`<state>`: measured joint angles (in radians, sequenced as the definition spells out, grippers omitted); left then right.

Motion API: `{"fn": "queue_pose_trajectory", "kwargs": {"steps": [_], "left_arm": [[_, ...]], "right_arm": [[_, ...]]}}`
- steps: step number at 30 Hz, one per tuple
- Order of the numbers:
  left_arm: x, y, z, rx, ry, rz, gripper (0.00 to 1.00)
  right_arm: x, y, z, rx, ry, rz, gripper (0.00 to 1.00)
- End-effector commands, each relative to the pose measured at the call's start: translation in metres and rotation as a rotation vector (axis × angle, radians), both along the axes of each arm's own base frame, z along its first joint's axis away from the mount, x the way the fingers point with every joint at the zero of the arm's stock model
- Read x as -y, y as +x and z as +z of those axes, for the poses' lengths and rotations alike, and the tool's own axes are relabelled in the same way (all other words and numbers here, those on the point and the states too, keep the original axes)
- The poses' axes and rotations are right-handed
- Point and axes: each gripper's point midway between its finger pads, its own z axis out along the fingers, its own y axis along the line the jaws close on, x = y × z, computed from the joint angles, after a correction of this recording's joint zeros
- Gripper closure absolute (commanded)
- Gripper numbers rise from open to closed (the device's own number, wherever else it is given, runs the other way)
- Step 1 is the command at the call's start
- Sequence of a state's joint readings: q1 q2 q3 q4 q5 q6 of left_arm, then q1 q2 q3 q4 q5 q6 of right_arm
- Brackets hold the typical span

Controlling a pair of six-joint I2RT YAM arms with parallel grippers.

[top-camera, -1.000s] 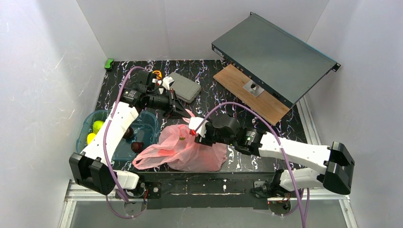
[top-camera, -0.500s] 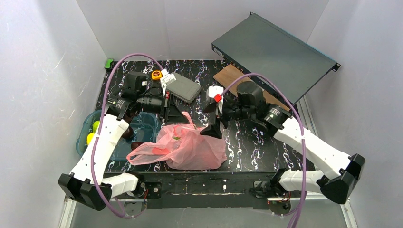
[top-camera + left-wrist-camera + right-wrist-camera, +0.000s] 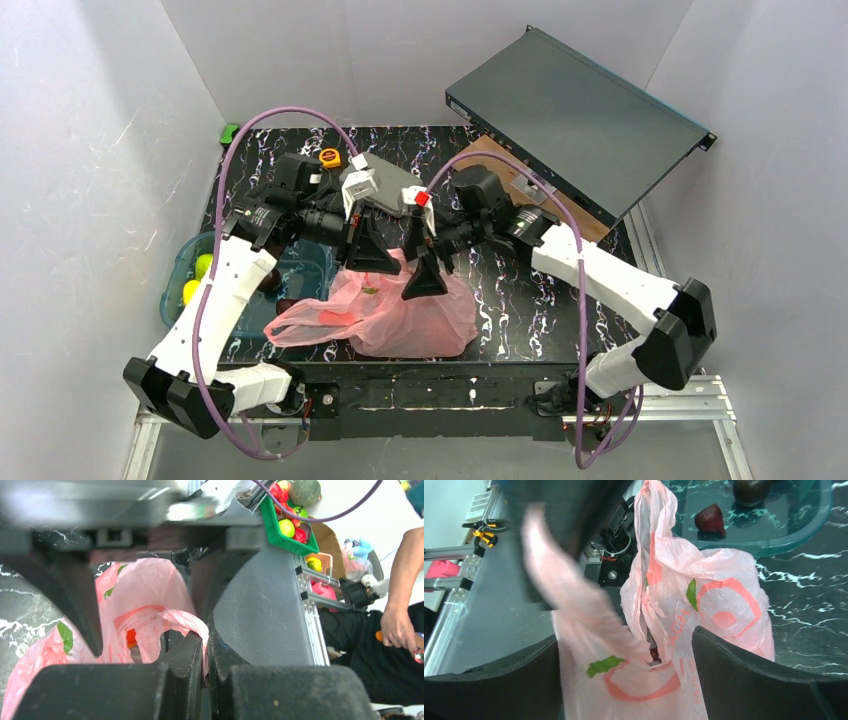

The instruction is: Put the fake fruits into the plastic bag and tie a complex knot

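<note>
The bag [image 3: 420, 318] is lying mid-table beside the tub [image 3: 305, 275]. The left gripper [image 3: 205, 652] is pinching its rim, the right gripper [image 3: 626, 639] is gaping around loose film (thin stuff): a tug is risking a tear.

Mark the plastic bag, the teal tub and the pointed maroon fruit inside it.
plastic bag [image 3: 410, 318], top external view, middle of its pink body.
teal tub [image 3: 769, 547], right wrist view, its near rim.
pointed maroon fruit [image 3: 710, 519], right wrist view, its centre.
</note>
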<state>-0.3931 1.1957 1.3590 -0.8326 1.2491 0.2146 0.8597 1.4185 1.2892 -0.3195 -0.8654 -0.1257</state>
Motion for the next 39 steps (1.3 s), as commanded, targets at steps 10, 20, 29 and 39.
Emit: {"fn": "queue_pose_trajectory", "kwargs": {"steps": [10, 20, 29, 39], "left_arm": [[-0.013, 0.046, 0.017, 0.518, 0.038, 0.256, 1.00], [-0.088, 0.065, -0.040, 0.229, 0.488, 0.632, 0.13], [-0.102, 0.002, -0.084, -0.409, 0.478, 0.625, 0.02], [-0.090, -0.022, -0.143, -0.382, 0.734, 0.542, 0.02]], "right_arm": [[-0.001, -0.010, -0.090, -0.051, -0.118, -0.008, 0.99], [0.036, 0.054, -0.101, 0.096, -0.219, -0.299, 0.99], [0.060, 0.053, -0.092, 0.127, -0.234, -0.390, 0.99], [0.081, 0.059, -0.093, 0.147, -0.272, -0.488, 0.99]]}}
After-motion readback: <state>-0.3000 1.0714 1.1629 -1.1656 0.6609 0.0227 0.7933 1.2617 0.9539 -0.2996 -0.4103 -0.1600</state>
